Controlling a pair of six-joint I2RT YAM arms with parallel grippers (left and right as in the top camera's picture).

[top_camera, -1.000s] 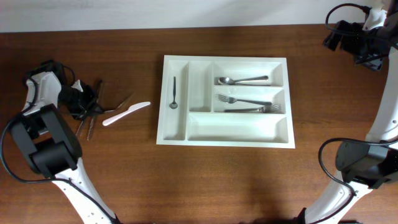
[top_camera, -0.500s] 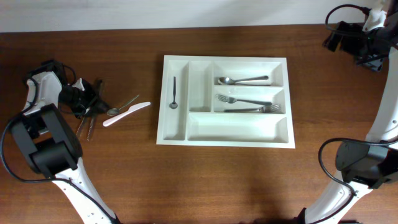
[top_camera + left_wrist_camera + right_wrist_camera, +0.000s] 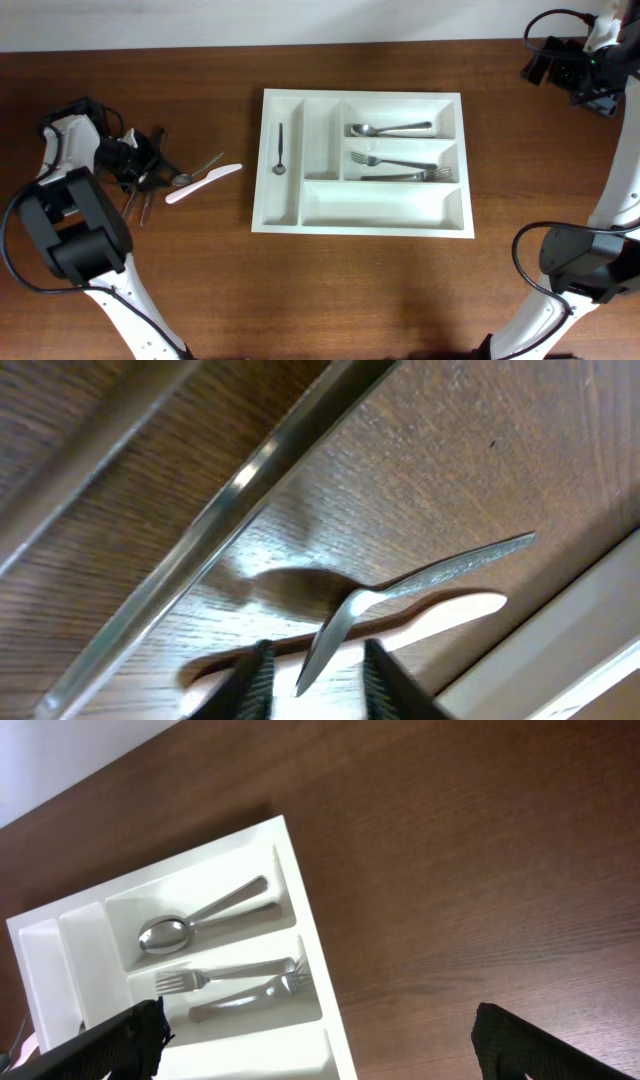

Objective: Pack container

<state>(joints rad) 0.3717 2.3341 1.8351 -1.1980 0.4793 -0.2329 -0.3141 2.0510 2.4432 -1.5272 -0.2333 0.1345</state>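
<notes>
1. The left gripper [image 3: 317, 665] had its jaws slightly parted, gripping nothing.
2. A spoon [image 3: 420, 580] lay with its bowl between those fingertips, over a white knife [image 3: 455, 608].
3. The right gripper [image 3: 318, 1025] gaped wide, empty.
4. The container [image 3: 380, 205] sat well beyond the left gripper's fingertips and ahead of the right gripper.

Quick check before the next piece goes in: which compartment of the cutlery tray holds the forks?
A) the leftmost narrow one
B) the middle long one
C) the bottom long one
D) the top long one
B: the forks lie in the middle of the three long compartments of the cutlery tray, and the long compartment below them holds nothing.
</notes>
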